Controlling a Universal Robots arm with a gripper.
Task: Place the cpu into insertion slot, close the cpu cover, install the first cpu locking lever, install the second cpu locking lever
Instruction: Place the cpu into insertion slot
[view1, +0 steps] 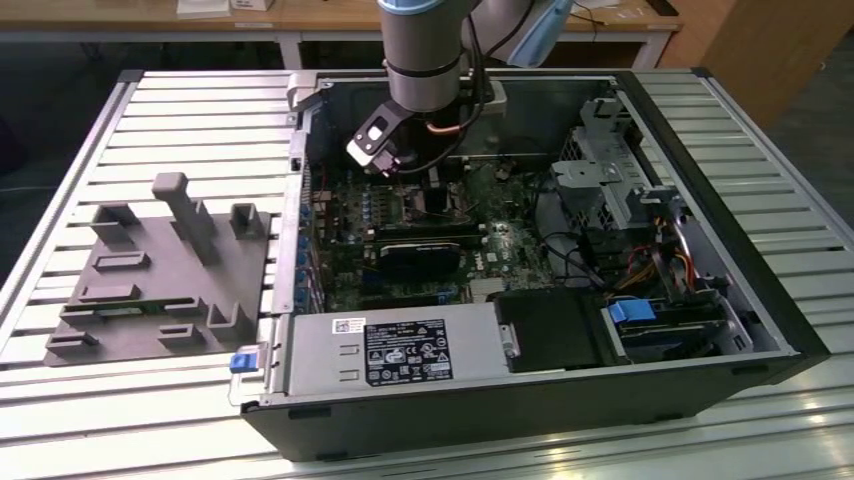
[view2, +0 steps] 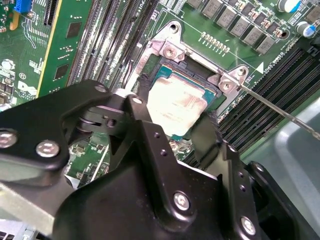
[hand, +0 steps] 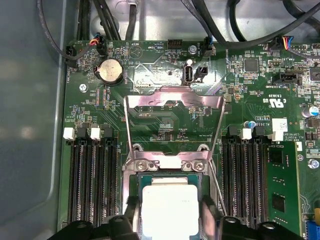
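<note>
My tool (hand: 170, 220) sat low over the insertion slot (hand: 167, 164), with little room around it. The cpu cover (hand: 172, 101) stood raised just beyond the socket, and a thin lever (view2: 280, 114) slanted out beside it. Rows of memory slots (hand: 87, 185) flanked both sides. In the exterior view, the drive cage (view1: 601, 180) and case wall (view1: 300, 170) boxed me in; straight up was open.

Even light (glare on cpu (hand: 169, 210))
</note>
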